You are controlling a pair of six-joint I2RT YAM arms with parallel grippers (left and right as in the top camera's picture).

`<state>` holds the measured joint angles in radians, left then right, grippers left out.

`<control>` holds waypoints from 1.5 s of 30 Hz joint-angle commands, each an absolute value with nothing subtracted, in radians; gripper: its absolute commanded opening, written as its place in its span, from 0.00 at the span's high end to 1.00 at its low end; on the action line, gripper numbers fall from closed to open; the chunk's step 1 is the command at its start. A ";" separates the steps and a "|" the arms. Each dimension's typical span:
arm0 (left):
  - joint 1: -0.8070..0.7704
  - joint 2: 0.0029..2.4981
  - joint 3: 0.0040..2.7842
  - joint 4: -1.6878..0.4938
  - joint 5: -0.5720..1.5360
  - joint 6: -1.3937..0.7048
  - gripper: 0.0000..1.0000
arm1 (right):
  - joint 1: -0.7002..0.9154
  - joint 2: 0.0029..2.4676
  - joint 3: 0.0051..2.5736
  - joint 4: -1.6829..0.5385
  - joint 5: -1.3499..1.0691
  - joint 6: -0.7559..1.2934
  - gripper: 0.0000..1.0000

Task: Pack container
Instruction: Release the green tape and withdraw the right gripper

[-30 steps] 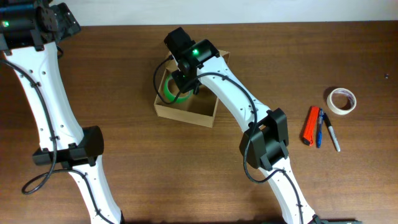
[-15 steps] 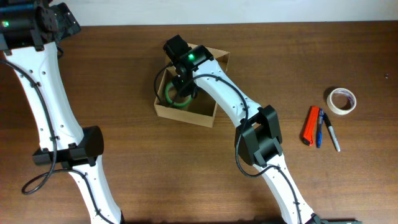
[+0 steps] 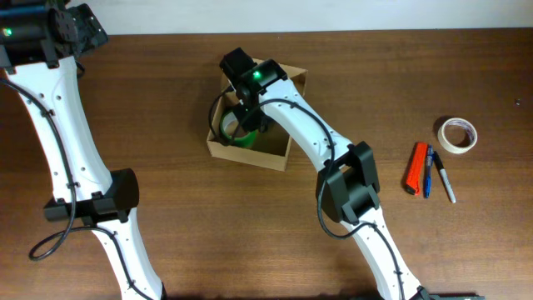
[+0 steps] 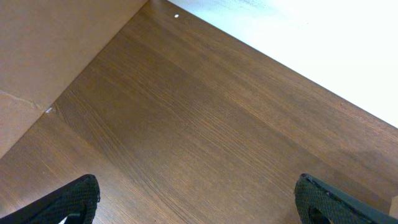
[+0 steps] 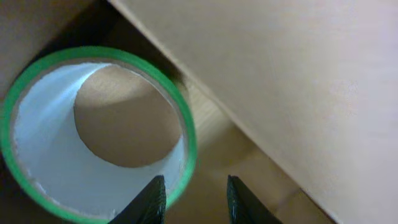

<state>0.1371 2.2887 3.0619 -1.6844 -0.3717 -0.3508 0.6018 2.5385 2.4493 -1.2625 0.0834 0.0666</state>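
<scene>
Now, right gripper down inside the container, fingers parted, gripping nothing | green tape roll lies flat at the box's 9 o'clock end | container at table's 12 o'clock | left gripper wide open, up at 10 o'clock | white tape roll, pens at 3 o'clock

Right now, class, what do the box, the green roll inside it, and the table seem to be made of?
The box looks like plain tan cardboard: matte, unprinted walls. The green roll seems to be adhesive tape: thin green outer edge, white inner core. The table shows dark brown wood grain with a low sheen, possibly veneer or laminate. The right hand hovers open just above the roll.
</scene>
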 commanded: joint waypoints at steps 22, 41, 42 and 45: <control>0.141 2.275 3.057 -1.687 -0.382 -0.342 0.00 | 0.200 1.824 2.250 -1.303 0.364 0.065 0.67; 0.141 2.275 3.057 -1.687 -0.382 -0.342 0.00 | -0.548 1.820 1.617 -1.153 0.087 0.302 0.58; 0.141 2.275 3.057 -1.687 -0.382 -0.342 0.00 | -0.559 1.849 1.617 -1.138 0.074 0.302 0.58; 0.141 2.275 3.057 -1.687 -0.382 -0.342 0.00 | -0.570 1.918 1.617 -1.098 0.055 0.318 0.58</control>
<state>0.1371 2.2887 3.0600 -1.6848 -0.3717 -0.3508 -0.5579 1.8675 1.6215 -1.1187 0.1047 0.2775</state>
